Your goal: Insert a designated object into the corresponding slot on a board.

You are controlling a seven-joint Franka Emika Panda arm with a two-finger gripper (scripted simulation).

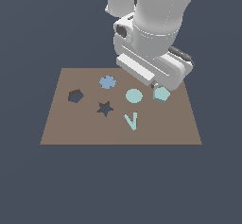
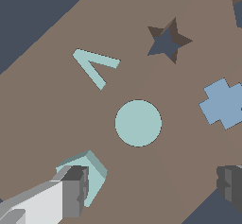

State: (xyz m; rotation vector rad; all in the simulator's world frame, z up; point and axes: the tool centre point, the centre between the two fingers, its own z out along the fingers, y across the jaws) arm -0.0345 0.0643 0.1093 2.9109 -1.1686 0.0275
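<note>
Your pale teal pentagonal block (image 1: 161,94), thick with faceted sides, sits on the flat matte brown board (image 1: 71,128) toward the exterior view's right, just beside the flat teal disc (image 1: 134,96). The gripper (image 2: 151,183) hangs over it with fingers (image 2: 75,190) spread wide; one seems to touch the block, though you can't be sure. The dark pentagon cutout (image 1: 75,96) lies well apart, near the star cutout (image 1: 105,108), blue cross (image 1: 108,82) and teal V (image 1: 131,121). Plain slate-blue ground surrounds everything.

Simulated test scene, flat brown board (image 1: 71,128) with shaped cutouts, featureless dark blue-grey surroundings
</note>
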